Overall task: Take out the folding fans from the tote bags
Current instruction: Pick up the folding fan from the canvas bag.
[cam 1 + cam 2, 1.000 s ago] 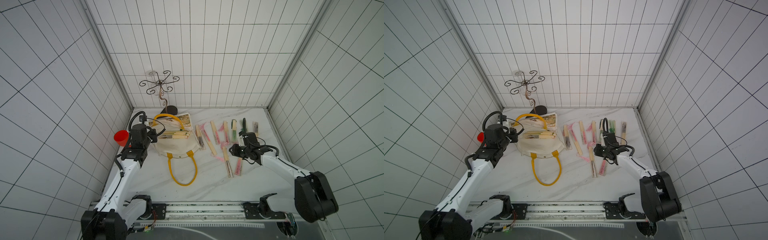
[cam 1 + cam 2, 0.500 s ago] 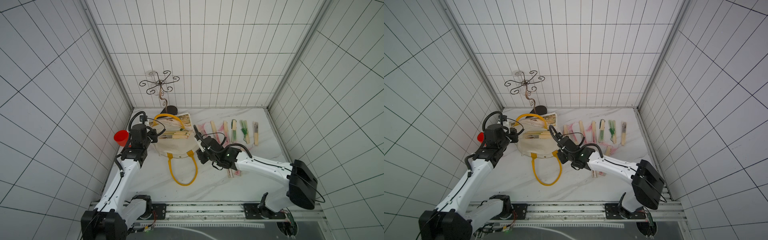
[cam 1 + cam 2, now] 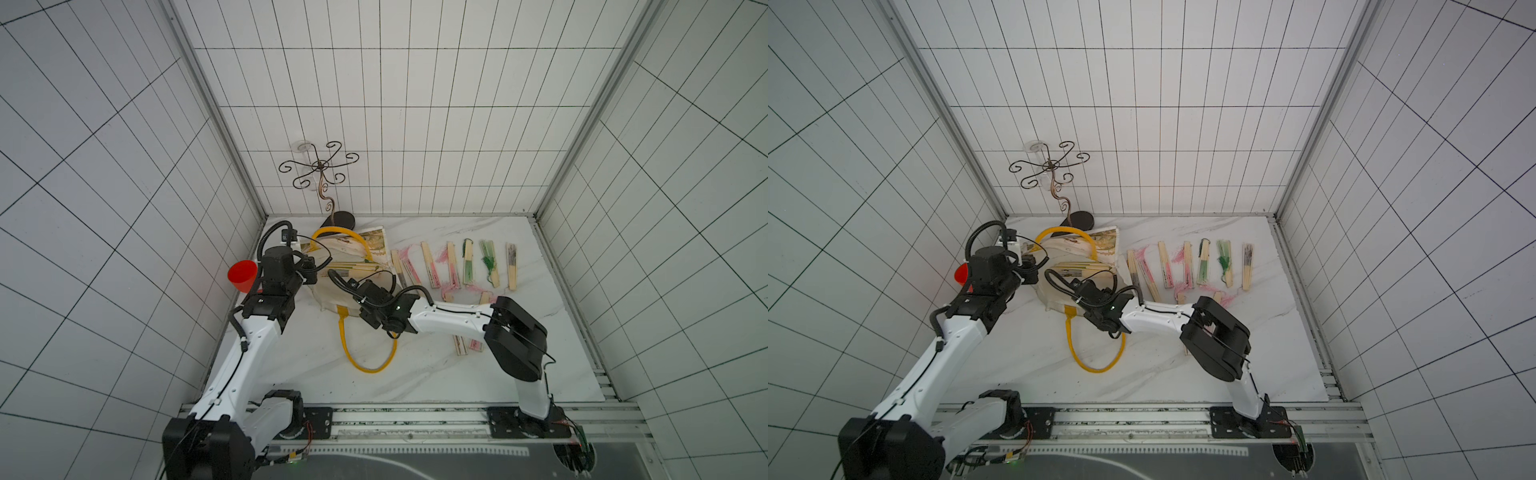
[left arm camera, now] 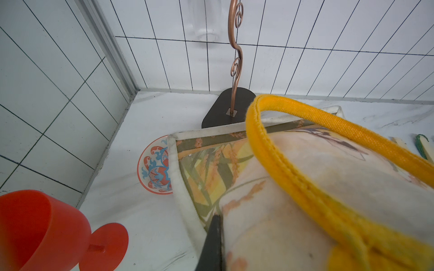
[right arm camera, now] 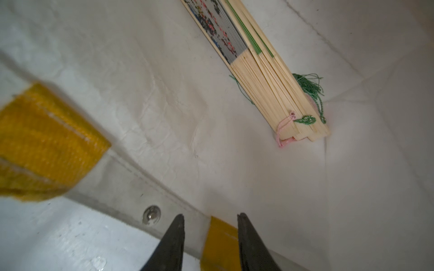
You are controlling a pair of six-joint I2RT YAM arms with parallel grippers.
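The cream tote bag [image 3: 328,293] [image 3: 1052,293] lies at the back left with its mouth held up. My left gripper [image 3: 309,268] [image 4: 219,218] is shut on the bag's printed upper cloth [image 4: 270,211]. A bundle of folding fans [image 5: 265,77] [image 3: 353,268] lies inside against a corner, showing green and pink tassels. My right gripper [image 5: 210,215] [image 3: 365,299] hangs open over the bag's lower rim, a yellow strap end [image 5: 218,244] between its fingertips, with nothing held. Several more fans [image 3: 449,266] [image 3: 1187,266] lie in a row on the table to the right.
A red cup [image 3: 242,276] [image 4: 35,230] stands by the left wall beside my left arm. A copper scroll stand [image 3: 320,174] on a dark base [image 4: 225,110] rises behind the bag, and a patterned dish [image 4: 155,169] peeks from under it. A yellow handle loop [image 3: 365,353] lies forward. Fans [image 3: 467,345] lie near my right elbow.
My right arm has swung left from the row of fans to the bag's mouth, and its jaws have widened. The left arm has kept its hold without moving.
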